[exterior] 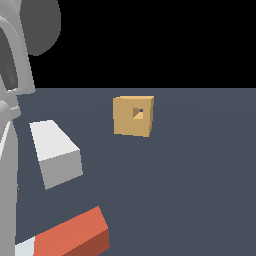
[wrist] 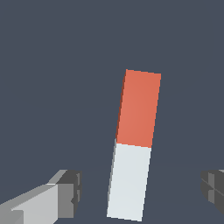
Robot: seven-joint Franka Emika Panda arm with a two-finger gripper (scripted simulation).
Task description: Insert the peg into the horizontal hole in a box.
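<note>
1. Wrist view, nearest: end effector (wrist: 140,188) spread wide, one grey finger (wrist: 65,194) at one side and the other finger's pad (wrist: 213,186) at the opposite edge, well apart, clamped on nothing.
2. Between those fingers, lower down, flat on the dark blue-grey tabletop (wrist: 52,65): the peg (wrist: 134,144), a long square bar, one half pale white, the other half red-orange. White half nearer the fingers, red-orange half pointing away. Slightly slanted against the line between the fingers. No contact between fingers and peg.
3. Exterior view, nearest the camera: same peg (exterior: 70,237) at the bottom of the picture toward the exterior view's left, red-orange end pointing to the exterior view's right, white part cut off by the frame edge.
4. Just beyond it, a white-grey block of the arm's hand (exterior: 56,152), hanging clear of the peg; whether this is one finger or part of the palm cannot be told. Grey arm links (exterior: 12,75) filling the exterior view's left edge.
5. Farther back on the tabletop (exterior: 200,175), well apart from the peg: the box (exterior: 132,116), a tan cube standing alone near mid-picture.
6. On the box's face toward the camera: the hole (exterior: 138,113), a small dark square opening, empty, peg not yet inserted.
</note>
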